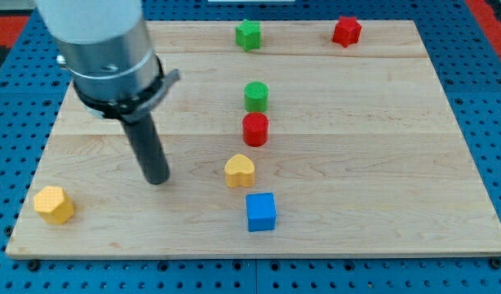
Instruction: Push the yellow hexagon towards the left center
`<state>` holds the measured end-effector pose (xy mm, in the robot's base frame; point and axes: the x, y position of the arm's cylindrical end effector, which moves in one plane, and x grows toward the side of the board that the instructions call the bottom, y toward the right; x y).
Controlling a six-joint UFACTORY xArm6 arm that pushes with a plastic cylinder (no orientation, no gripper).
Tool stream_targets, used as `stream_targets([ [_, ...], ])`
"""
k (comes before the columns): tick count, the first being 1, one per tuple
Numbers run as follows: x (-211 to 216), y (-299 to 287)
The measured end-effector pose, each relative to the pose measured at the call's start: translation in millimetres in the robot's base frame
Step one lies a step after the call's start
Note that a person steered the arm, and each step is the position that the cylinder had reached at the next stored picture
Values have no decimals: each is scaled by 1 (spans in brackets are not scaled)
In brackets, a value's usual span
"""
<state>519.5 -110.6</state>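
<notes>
Wooden counter (381,163) sits on a blue pegboard surface (487,98), seen from one camera. Yellow hexagon (54,204) lies in the view's bottom-left corner of the counter, close to the left edge and near the bottom edge, resting flat with its top face up. No clear long axis: the block looks about as wide as deep, and which way a corner points I cannot make out. The arm's grey cylinder fills the view's top left, with the dark rod running down from it; my tip (157,180) rests on the board to the view's right of the yellow hexagon and slightly above it, apart from it with bare wood between. The end effector is a plain rod with nothing to spread or clamp, and the tip touches no block. Yellow heart (240,171) sits to the view's right of the tip, well apart. Blue cube (261,211) is just below the heart. Red cylinder (255,129) is above the heart, green cylinder (256,96) just above that. Green star (248,34) and red star (346,31) lie near the top edge.
</notes>
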Motion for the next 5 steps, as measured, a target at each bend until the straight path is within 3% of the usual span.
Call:
stream_targets([
  [2, 3, 78],
  [3, 6, 89],
  [4, 21, 71],
  [5, 79, 46],
])
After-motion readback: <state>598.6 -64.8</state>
